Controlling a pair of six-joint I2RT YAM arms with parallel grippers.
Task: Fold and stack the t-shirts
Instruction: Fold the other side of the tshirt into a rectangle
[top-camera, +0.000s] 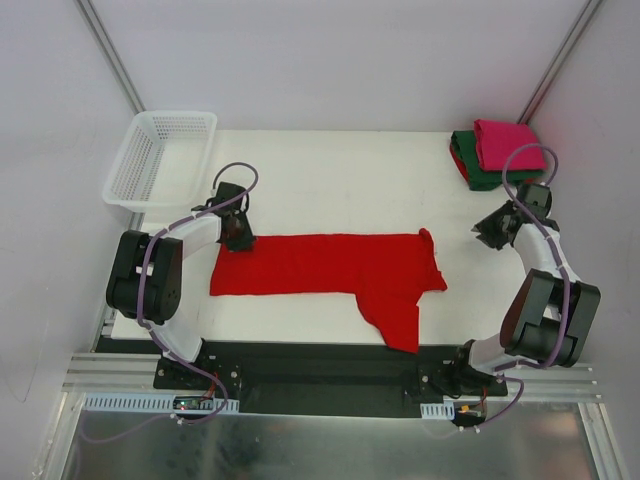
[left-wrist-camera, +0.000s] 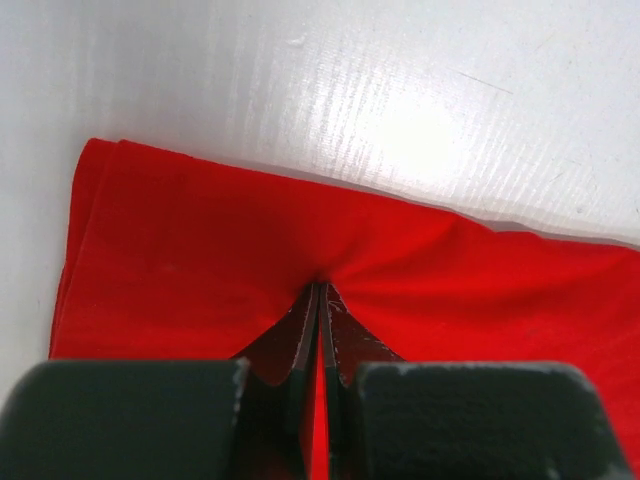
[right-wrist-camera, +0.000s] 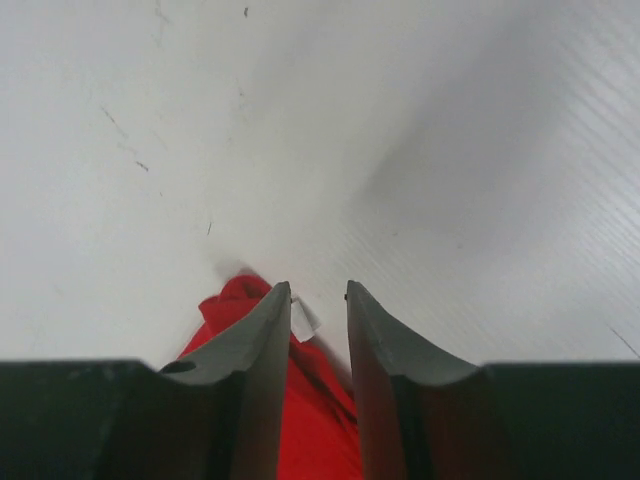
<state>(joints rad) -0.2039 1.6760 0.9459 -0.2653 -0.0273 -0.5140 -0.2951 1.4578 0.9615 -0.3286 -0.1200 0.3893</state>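
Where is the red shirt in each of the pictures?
Top view: the red t-shirt lies across the middle of the white table.
Left wrist view: the red t-shirt fills the lower half, pinched in the left gripper.
Right wrist view: a bit of the red t-shirt shows at the bottom, behind the right gripper.
Shared landmark: the white table under it.
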